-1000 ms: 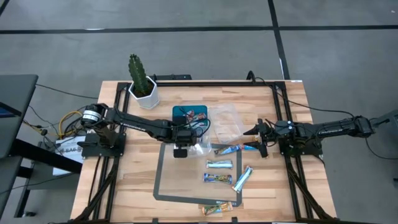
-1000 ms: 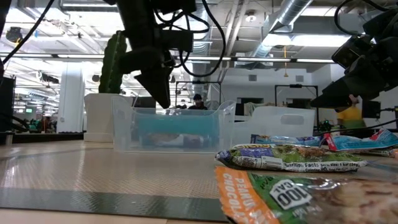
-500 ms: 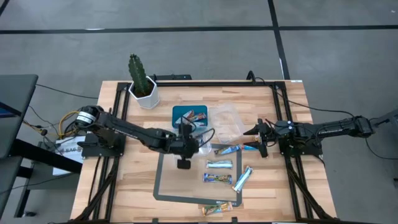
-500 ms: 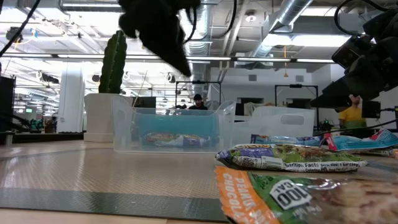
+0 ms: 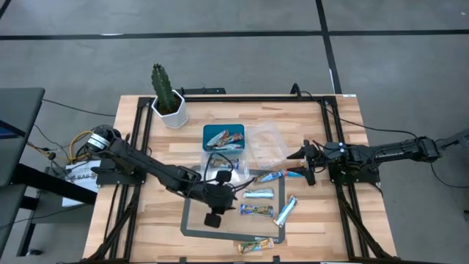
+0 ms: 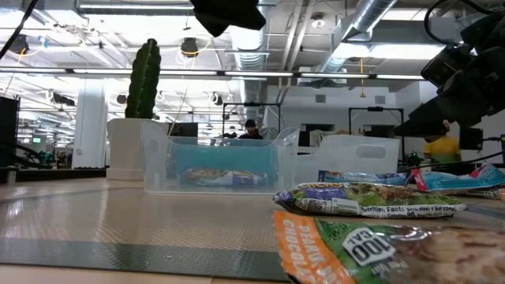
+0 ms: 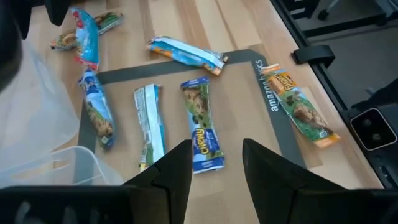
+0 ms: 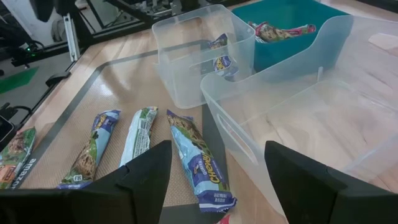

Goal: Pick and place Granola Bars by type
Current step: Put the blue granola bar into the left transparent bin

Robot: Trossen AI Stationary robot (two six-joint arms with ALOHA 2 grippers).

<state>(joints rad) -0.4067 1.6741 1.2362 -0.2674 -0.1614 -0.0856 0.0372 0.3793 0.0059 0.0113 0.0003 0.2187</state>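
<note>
Bars sit in the teal tray point(image 5: 212, 130) and one in the small clear tub point(image 8: 205, 56); the large tub point(image 8: 311, 124) holds none. Other granola bars point(image 7: 200, 124) lie on the counter's mat point(image 7: 242, 112). Left tool point(image 7: 214, 165) hovers released, empty; right tool point(image 8: 214, 168) waits spread near the tubs.

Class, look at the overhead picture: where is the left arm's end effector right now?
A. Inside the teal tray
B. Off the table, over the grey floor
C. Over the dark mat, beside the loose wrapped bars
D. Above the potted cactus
C. In the high view the left end effector hangs open and empty over the dark rectangular mat, beside a blue wrapped granola bar.
</note>
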